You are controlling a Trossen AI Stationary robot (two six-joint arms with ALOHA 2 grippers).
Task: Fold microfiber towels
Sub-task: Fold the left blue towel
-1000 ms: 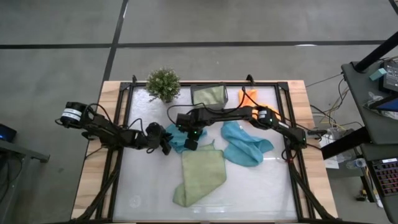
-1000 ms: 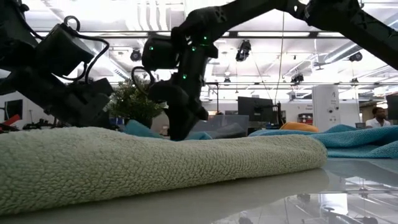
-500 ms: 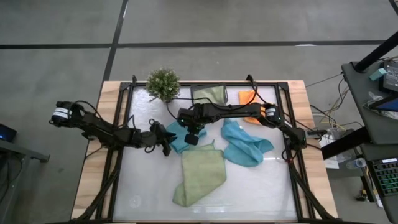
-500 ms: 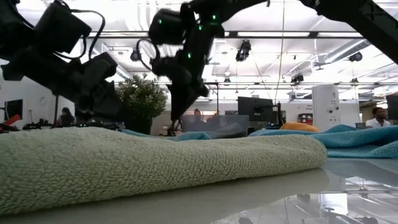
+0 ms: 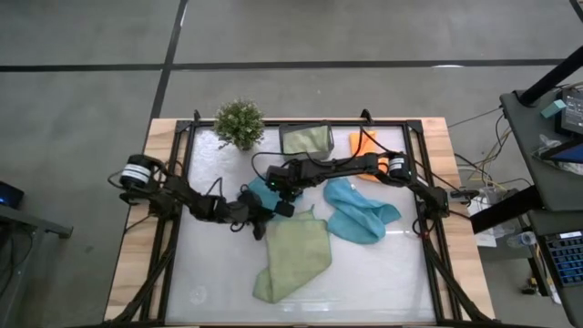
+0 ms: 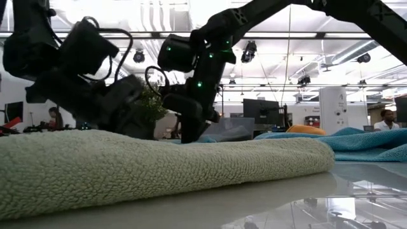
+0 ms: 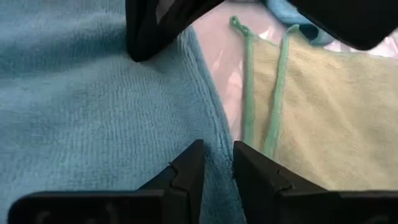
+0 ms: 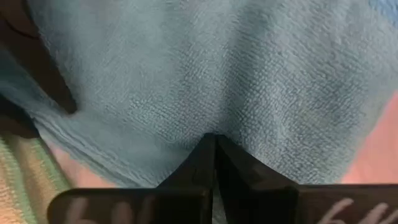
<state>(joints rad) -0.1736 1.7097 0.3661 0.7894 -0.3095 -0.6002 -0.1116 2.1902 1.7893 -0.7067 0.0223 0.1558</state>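
A teal-blue towel (image 5: pixel 262 193) lies flat near the table's middle, and both grippers are on it. My left gripper (image 7: pixel 217 149) reaches in from the left and is part open at the towel's hem beside the light green towel (image 5: pixel 293 258). My right gripper (image 8: pixel 214 137) comes from the right, shut, with its tips on the same teal towel. The light green towel lies spread toward the near edge, with two hemmed layers (image 7: pixel 261 93) showing at its corner. My left gripper straddles the teal towel's hemmed edge (image 7: pixel 214 134) with its two fingers, on the side facing the light green towel. The fingers slant down from the table's left and lie along the hem. The towel lies flat on the table. My right gripper sets its shut fingertips (image 8: pixel 205 155) on the teal towel's top face (image 8: pixel 186 74), slanting steeply down from the table's right. The cloth under them lies on the table. Whether any cloth is caught between the fingers does not show.
A second teal towel (image 5: pixel 360 211) lies crumpled right of the middle. An orange towel (image 5: pixel 364 142) is at the far right. A grey bin (image 5: pixel 305 138) at the far edge holds a light green cloth. A potted plant (image 5: pixel 239 123) stands at the far left.
My left gripper has gone toward the table's right edge and a little toward the near edge, tipping further down, up to the light green towel's corner. My right gripper rose off the teal towel and has come back down onto it.
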